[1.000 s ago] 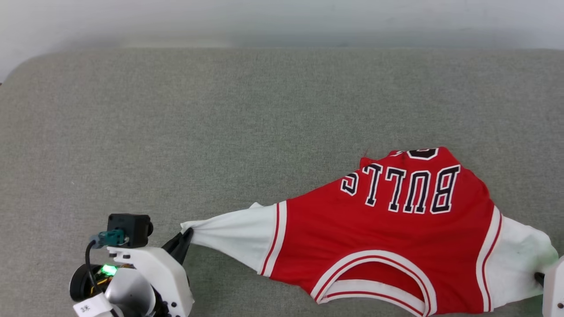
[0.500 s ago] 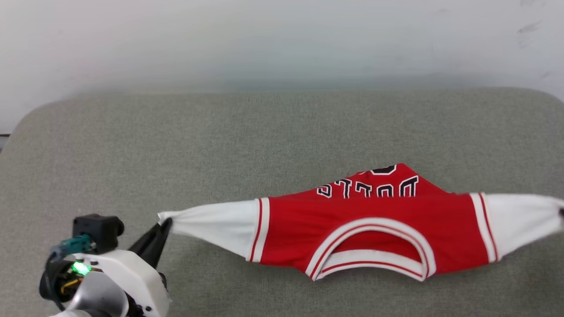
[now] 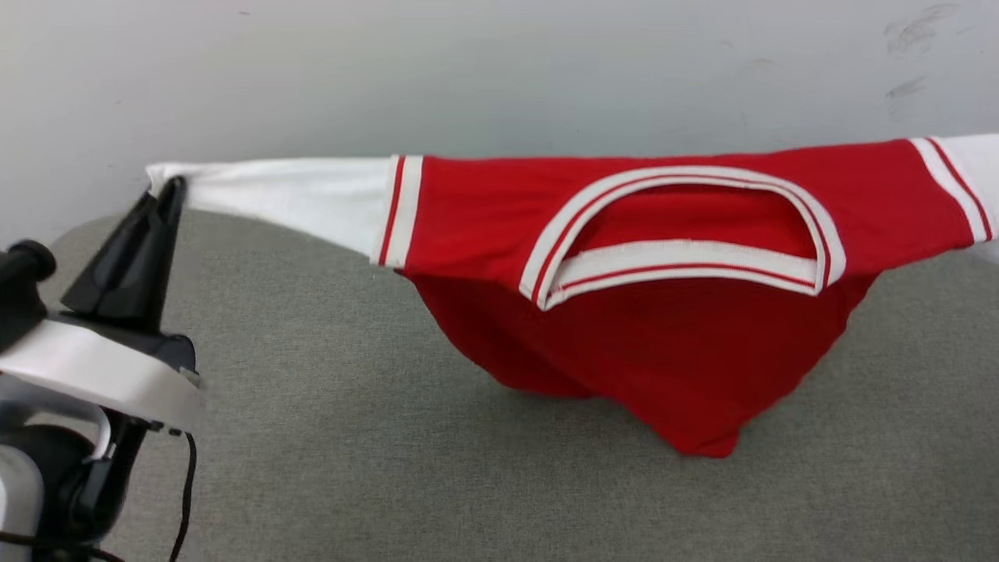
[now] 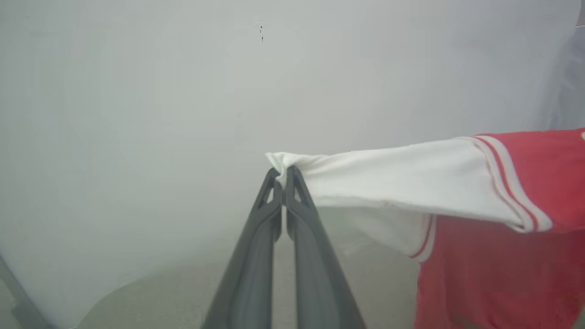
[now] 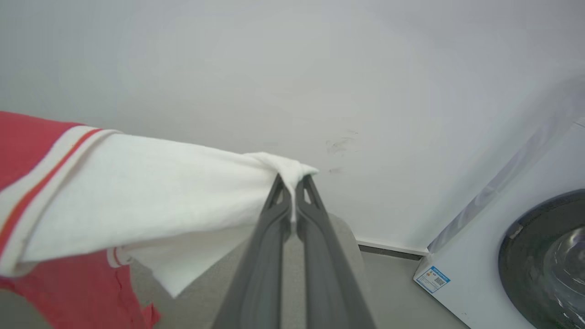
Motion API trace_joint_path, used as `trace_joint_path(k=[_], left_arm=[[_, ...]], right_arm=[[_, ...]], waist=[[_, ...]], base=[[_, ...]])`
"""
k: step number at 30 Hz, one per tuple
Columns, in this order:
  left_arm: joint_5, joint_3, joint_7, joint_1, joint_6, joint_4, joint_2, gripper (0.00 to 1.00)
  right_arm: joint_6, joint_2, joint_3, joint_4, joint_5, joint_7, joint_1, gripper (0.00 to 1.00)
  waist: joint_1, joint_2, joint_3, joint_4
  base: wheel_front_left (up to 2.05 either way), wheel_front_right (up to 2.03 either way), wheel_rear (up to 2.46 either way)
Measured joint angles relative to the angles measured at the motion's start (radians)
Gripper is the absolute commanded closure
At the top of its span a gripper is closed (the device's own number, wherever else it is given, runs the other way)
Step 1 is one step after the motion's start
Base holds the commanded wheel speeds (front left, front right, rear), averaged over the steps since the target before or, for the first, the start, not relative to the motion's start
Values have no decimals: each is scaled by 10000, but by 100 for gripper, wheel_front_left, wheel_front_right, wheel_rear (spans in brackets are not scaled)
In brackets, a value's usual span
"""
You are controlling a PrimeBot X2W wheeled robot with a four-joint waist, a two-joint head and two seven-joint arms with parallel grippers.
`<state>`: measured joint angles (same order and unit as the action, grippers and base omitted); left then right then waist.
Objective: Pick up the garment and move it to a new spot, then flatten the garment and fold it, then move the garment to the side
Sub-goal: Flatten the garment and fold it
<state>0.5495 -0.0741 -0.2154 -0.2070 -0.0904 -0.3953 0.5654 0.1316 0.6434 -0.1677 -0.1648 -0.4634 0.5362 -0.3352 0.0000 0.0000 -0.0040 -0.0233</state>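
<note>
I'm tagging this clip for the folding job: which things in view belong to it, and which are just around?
Job: garment, held by its sleeve ends; left gripper; right gripper; grey padded surface below.
Just around: white wall; washing machine.

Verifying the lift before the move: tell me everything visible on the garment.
The garment is a red jersey, soft-looking knit, with white short sleeves and red-white striped trim at sleeve seams and collar. It hangs stretched sideways in the air, plain red side in view, body sagging to a point near the grey surface; contact there is unclear. The left gripper pinches one sleeve tip with shut fingers, the right gripper the other.
</note>
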Motion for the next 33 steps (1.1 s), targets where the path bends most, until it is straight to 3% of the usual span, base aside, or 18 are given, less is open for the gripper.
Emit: trace_joint_path(k=[9, 14, 23, 33], left_arm=[[-96, 460, 399, -2147, 38, 376, 238, 100], [17, 341, 255, -3787, 451, 1269, 472, 100], [-249, -268, 339, -8021, 1442, 3754, 802, 100], [-932, -1344, 1346, -12689, 2027, 7008, 403, 100]], right_arm=[[0, -132, 650, 748, 245, -738, -2010, 100], [0, -272, 892, 1369, 598, -1252, -3662, 100], [0, -263, 1795, 2811, 1329, -1954, -7108, 100], [0, -330, 2598, 5275, 2054, -3009, -10824, 100]], waist=[[0, 0, 331, -138], [1, 0, 927, -185], [1, 0, 2731, -160], [3, 0, 4956, -62]], base=[[0, 0, 0], [0, 0, 0], [0, 0, 0], [0, 0, 0]])
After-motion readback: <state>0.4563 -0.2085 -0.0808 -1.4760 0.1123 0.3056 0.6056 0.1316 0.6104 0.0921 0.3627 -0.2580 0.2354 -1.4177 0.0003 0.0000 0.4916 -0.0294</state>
